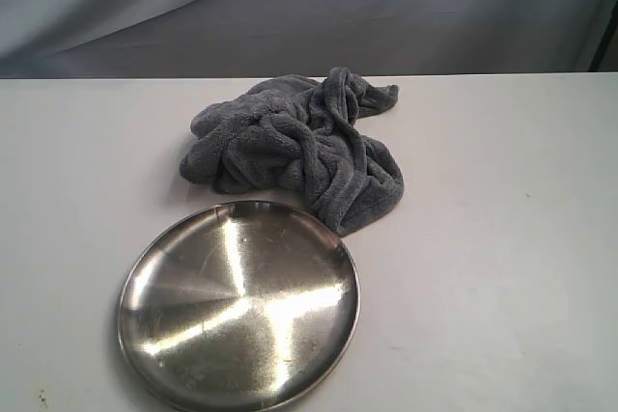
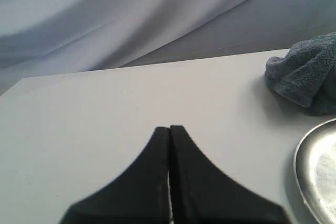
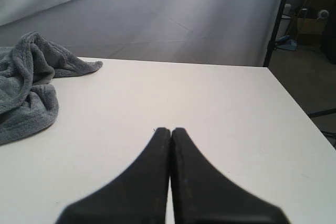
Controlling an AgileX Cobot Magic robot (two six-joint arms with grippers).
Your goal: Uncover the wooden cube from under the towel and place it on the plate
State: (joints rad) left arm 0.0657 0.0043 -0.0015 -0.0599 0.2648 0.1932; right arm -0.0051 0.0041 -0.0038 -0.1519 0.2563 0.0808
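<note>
A crumpled dark grey towel (image 1: 299, 147) lies bunched on the white table, just behind the shiny steel plate (image 1: 238, 304). The wooden cube is hidden; no part of it shows in any view. Neither gripper appears in the exterior view. In the left wrist view my left gripper (image 2: 169, 128) is shut with nothing in it, over bare table, with the towel (image 2: 307, 74) and the plate's rim (image 2: 302, 166) off to one side. My right gripper (image 3: 171, 129) is also shut and empty, apart from the towel (image 3: 29, 85).
The white table (image 1: 502, 238) ends at a far edge against a grey cloth backdrop (image 1: 290, 7). In the right wrist view the table's side edge (image 3: 302, 114) drops off, with a black pole (image 3: 277, 19) and room clutter beyond it.
</note>
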